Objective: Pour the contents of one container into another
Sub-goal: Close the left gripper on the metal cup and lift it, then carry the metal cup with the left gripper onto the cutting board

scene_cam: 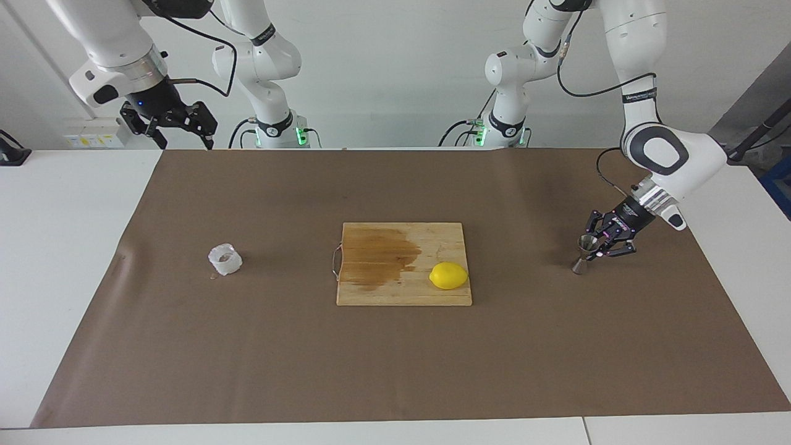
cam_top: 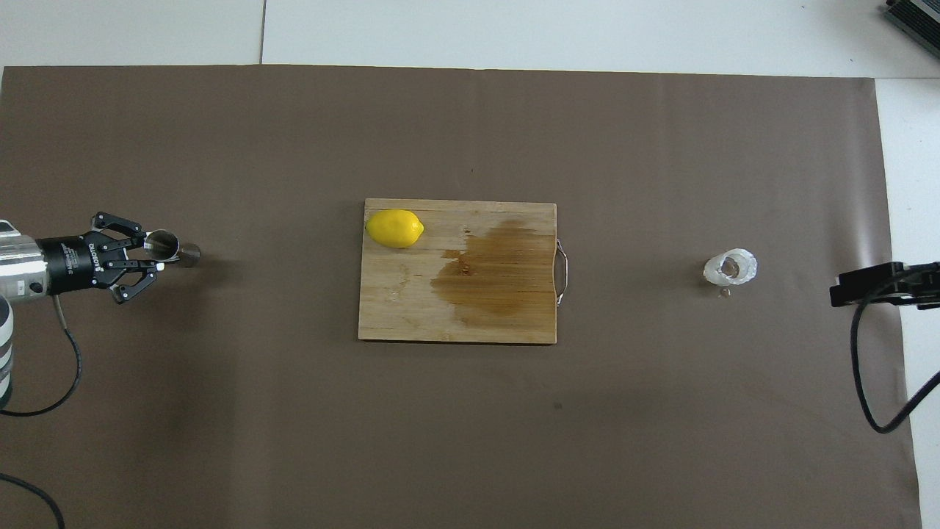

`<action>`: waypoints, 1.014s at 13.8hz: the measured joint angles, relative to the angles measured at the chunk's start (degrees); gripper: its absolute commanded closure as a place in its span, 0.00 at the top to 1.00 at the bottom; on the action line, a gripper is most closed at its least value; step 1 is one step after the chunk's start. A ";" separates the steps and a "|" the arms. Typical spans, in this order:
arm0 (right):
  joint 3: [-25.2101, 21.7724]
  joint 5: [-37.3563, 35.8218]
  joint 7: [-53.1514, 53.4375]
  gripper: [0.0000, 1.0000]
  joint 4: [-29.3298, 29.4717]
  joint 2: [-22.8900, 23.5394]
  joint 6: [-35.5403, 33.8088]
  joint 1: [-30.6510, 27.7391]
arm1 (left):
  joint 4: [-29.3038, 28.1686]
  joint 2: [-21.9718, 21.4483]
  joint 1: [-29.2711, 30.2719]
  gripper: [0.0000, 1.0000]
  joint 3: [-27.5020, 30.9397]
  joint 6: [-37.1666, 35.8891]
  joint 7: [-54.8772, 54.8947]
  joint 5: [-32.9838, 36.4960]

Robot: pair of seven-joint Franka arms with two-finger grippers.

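Two containers sit well apart on the brown mat (scene_cam: pixel 395 371) that covers the tabletop (scene_cam: pixel 62 247): the steel jigger (scene_cam: pixel 581 254) toward the left arm's end and the whitish translucent cup (scene_cam: pixel 225 259) toward the right arm's end, with a wooden cutting board (scene_cam: pixel 383 290) and a lemon (scene_cam: pixel 448 275) on it between them.

The left gripper (scene_cam: pixel 594 246) is down at the jigger, its fingers pinching the upper cone close to the rim, as the overhead view also shows at the left gripper (cam_top: pixel 150 253) and the jigger (cam_top: pixel 170 250). The jigger looks slightly tilted, and I cannot tell whether its base touches the mat or has just cleared it. The right gripper (scene_cam: pixel 178 123) waits raised over the mat's edge at its own end, fingers spread and empty, nowhere near the cup (cam_top: pixel 729 267).

The main risk, as I judge it, lies in the grip itself. A pinch on a smooth sloping cone, high and to one side, could let the jigger swing about the fingers or slide out when carried, and it would roll on the mat. If it is set down again tilted, the narrow base may tip it over. The cup's thin crinkled wall could buckle under a firm squeeze and spill its contents before any pour. The jigger's mouth is small, so a pour from the wider cup could miss it.
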 measured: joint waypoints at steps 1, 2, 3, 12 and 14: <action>0.00 0.00 0.00 1.00 0.00 0.00 0.00 0.00 | 0.00 -0.01 0.00 0.04 0.00 0.00 -0.43 0.00; 0.00 0.00 0.00 1.00 0.00 0.00 0.00 0.00 | 0.05 -0.06 0.00 0.04 -0.03 0.00 -1.46 -0.01; 0.00 0.00 0.00 1.00 0.00 0.00 0.00 0.00 | 0.17 -0.17 -0.01 0.04 -0.11 0.00 -2.58 -0.01; 0.00 0.00 0.00 1.00 -0.07 0.00 0.00 0.00 | 0.69 -5.01 -8.43 0.04 -1.07 -0.87 -14.98 -0.18; 0.00 -0.09 0.00 1.00 -0.07 0.00 0.00 0.00 | 0.68 -6.56 -11.38 0.03 -1.17 -1.12 -16.54 -1.67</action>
